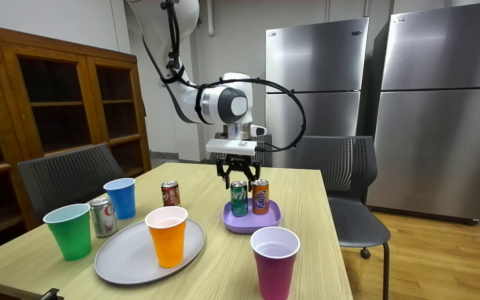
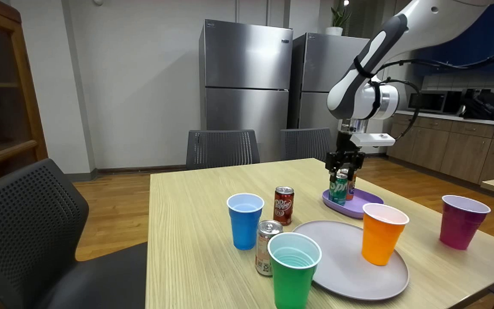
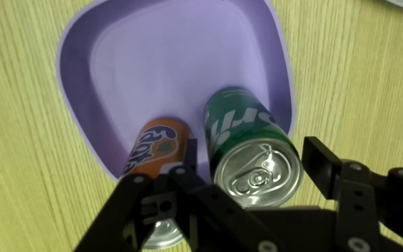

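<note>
My gripper is open, pointing down, with its fingers on either side of the top of a green Sprite can. In the wrist view a gap shows between the left finger and the Sprite can; the right finger is close to its rim, and I cannot tell if it touches. An orange Fanta can stands upright beside it. In the wrist view the left finger partly covers the Fanta can. Both cans stand in a shallow purple dish, also seen in the wrist view.
On the table, a grey plate holds an orange cup. A maroon cup, green cup, blue cup, silver can and Dr Pepper can stand around. Chairs line the table edges.
</note>
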Action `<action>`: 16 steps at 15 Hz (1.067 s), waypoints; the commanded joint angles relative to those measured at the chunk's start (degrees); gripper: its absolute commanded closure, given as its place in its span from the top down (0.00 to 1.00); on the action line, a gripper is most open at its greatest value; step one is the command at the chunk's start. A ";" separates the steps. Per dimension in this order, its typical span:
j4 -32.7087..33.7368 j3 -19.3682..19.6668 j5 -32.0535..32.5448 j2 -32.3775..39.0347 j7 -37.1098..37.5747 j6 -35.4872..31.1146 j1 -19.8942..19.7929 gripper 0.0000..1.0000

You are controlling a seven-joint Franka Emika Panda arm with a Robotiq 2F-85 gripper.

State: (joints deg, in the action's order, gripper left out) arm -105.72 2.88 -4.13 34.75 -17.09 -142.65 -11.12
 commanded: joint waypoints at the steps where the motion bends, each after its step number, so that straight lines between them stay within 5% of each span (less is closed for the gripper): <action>1: 1.44 -0.85 0.52 -0.12 0.48 2.29 -0.67 1.00; 16: -5.59 -1.80 -2.17 -9.82 -0.59 1.50 -1.88 1.00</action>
State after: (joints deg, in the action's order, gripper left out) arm -107.30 2.12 -5.15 29.86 -17.10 -142.51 -11.72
